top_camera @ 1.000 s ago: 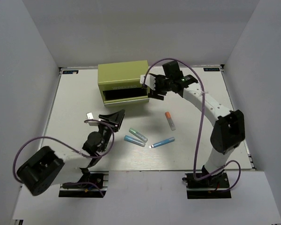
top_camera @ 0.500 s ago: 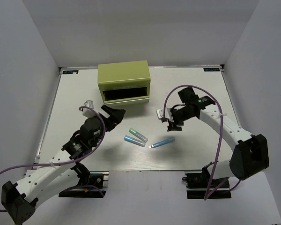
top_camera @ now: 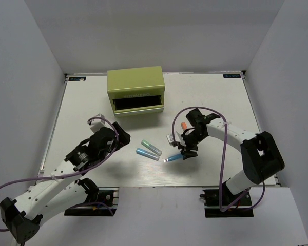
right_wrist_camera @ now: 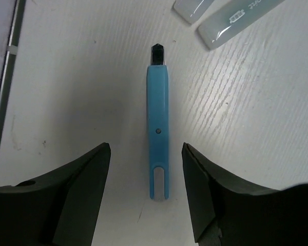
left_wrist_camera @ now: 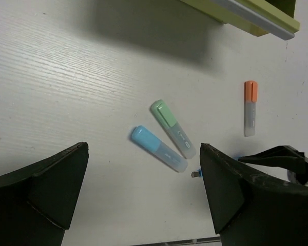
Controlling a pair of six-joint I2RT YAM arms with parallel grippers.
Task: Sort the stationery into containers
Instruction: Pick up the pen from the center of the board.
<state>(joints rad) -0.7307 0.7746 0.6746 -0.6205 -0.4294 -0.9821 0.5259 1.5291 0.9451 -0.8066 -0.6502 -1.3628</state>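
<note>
Three markers and a blue utility knife lie on the white table in front of the olive-green chest (top_camera: 135,85), whose lower drawer (top_camera: 138,104) stands open. My right gripper (right_wrist_camera: 146,146) is open and low over the slim blue utility knife; the knife's rear end lies between the fingers, untouched. From above, this gripper (top_camera: 184,152) covers part of that knife (top_camera: 173,157). The orange-capped marker (top_camera: 184,125) lies just behind the right arm. My left gripper (left_wrist_camera: 143,148) is wide open and empty, hovering to the left of the light blue marker (left_wrist_camera: 158,148) and the green-capped marker (left_wrist_camera: 172,128).
The chest's open drawer edge (left_wrist_camera: 256,20) shows at the top of the left wrist view. Grey walls close in the table (top_camera: 82,113) on three sides. Purple cables loop off both arms.
My right arm swung from the chest's drawer down to the slim blue utility knife. My left arm drew back to the left and its gripper opened wide.
</note>
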